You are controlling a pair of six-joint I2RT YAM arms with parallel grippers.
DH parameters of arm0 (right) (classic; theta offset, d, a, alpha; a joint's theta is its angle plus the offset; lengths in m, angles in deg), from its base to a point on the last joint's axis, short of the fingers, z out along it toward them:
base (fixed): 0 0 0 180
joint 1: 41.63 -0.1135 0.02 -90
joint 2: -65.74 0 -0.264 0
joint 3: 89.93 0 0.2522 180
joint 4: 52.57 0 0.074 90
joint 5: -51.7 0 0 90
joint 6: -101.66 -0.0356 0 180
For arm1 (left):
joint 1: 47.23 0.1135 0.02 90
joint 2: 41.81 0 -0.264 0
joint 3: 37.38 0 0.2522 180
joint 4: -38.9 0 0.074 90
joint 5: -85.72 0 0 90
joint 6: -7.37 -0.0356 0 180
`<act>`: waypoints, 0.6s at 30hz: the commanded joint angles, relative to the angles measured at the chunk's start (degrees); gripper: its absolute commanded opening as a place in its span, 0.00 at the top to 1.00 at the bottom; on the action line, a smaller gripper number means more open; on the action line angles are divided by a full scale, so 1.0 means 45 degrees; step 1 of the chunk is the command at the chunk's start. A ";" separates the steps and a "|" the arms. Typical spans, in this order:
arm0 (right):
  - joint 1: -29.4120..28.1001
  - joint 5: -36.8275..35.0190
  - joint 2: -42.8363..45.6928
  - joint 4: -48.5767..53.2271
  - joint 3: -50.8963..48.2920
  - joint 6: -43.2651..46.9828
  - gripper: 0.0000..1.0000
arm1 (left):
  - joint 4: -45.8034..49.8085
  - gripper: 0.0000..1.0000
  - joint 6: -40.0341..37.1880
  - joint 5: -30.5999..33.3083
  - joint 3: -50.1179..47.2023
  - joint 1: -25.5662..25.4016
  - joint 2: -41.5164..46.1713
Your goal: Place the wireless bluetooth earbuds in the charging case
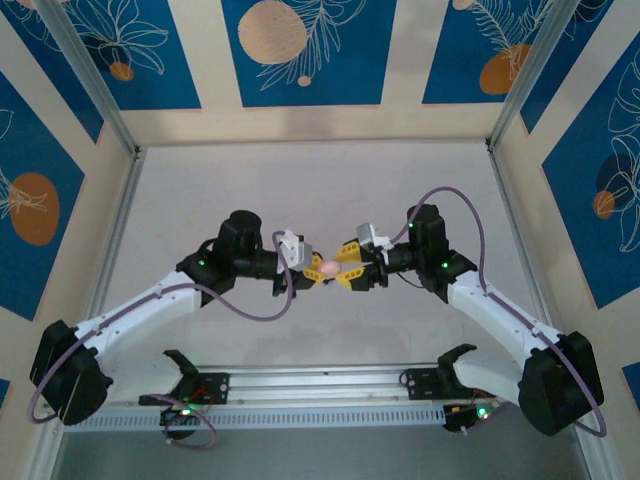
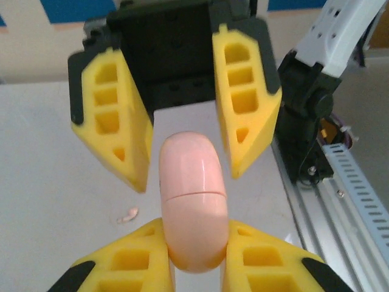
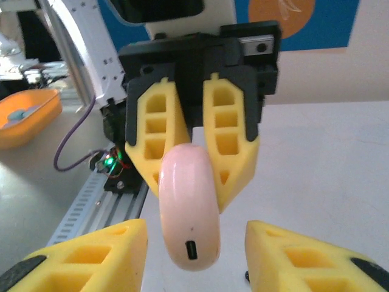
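Left fingers [image 2: 130, 264] clamp case [image 2: 193, 201] — right fingers [image 2: 244, 103] apart.

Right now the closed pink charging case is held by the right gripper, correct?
No: the left gripper holds it. The left wrist view shows that gripper shut on the closed pink charging case; the right gripper stands open beside it.

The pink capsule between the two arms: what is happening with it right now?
The left gripper is shut on one end of the pink charging case and seems to hold it well above the table. The right gripper faces it from the other side, its fingers standing apart on either side of the case without pressing it. The lid of the case is closed.
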 commanded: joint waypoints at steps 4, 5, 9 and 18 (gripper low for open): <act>-0.0569 -0.2510 0.0588 0.3386 0.1299 0.2463 0.52 | 0.5879 0.82 -0.2344 0.2855 0.2163 -0.0311 -0.0449; -0.0693 -0.2696 0.0509 0.3564 0.1403 0.2645 0.51 | 0.6405 0.83 -0.2444 0.3248 0.2445 -0.0399 -0.0652; -0.0866 -0.2185 0.0010 0.3436 0.1625 0.2682 0.51 | 0.7622 0.83 -0.2720 0.3741 0.3194 -0.0591 -0.1316; -0.1854 -0.2095 -0.1905 0.4295 0.2706 0.3251 0.51 | 0.7688 0.83 -0.2852 0.3326 0.3469 -0.0752 -0.1605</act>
